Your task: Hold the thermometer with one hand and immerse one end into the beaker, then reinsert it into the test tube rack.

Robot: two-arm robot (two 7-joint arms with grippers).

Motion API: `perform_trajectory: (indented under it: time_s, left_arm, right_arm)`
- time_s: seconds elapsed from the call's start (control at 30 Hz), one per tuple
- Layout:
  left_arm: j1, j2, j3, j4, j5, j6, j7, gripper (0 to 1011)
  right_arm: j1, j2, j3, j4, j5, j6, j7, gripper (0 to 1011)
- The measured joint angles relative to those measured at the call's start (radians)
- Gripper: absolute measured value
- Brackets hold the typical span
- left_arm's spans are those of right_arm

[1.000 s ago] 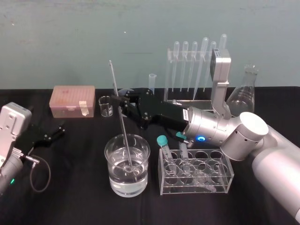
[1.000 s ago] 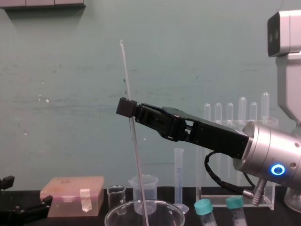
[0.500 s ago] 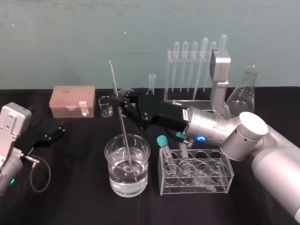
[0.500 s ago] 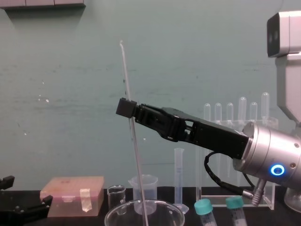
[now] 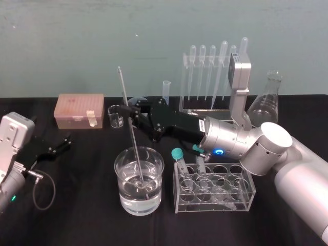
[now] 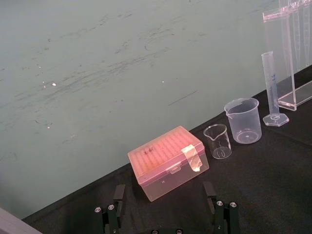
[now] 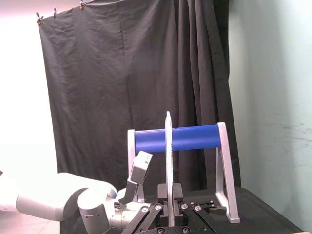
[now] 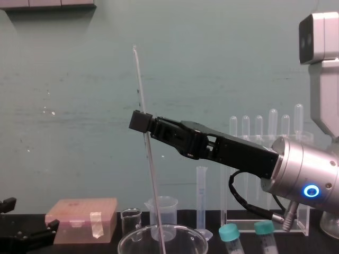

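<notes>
At your far left, the left gripper (image 5: 57,146) is held above the black table (image 5: 77,215), fingers spread wide with nothing between them, near a pink lidded box (image 5: 80,110). Toward the middle, the beaker (image 5: 139,180), roughly half full of clear liquid, stands near the table's front. The thermometer (image 5: 130,134) leans slightly off upright, its lower end sunk in that liquid and its top high above the rim. Your right gripper (image 5: 134,114) is clamped on the rod about midway, its arm reaching in from the right. Just right of the beaker sits a clear tube holder (image 5: 215,190) with teal-capped tubes. At the back right stands the test tube rack (image 5: 207,54) with its pipettes, well apart from the thermometer.
</notes>
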Motion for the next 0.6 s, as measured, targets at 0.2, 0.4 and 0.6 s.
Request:
perform_trajectory:
  time_s: [0.2, 0.4, 0.6]
  left_arm:
    - [0.000, 0.000, 0.000, 0.000, 0.000, 0.000, 0.000, 1008]
    - [0.000, 0.000, 0.000, 0.000, 0.000, 0.000, 0.000, 1008]
    - [0.000, 0.000, 0.000, 0.000, 0.000, 0.000, 0.000, 1008]
  right_arm:
    - [-0.002, 0.002, -0.001, -0.003, 0.000, 0.002, 0.000, 56]
    - [-0.003, 0.003, -0.001, -0.004, 0.000, 0.002, -0.001, 56]
    - [-0.004, 0.004, 0.000, -0.003, 0.001, 0.002, -0.001, 56]
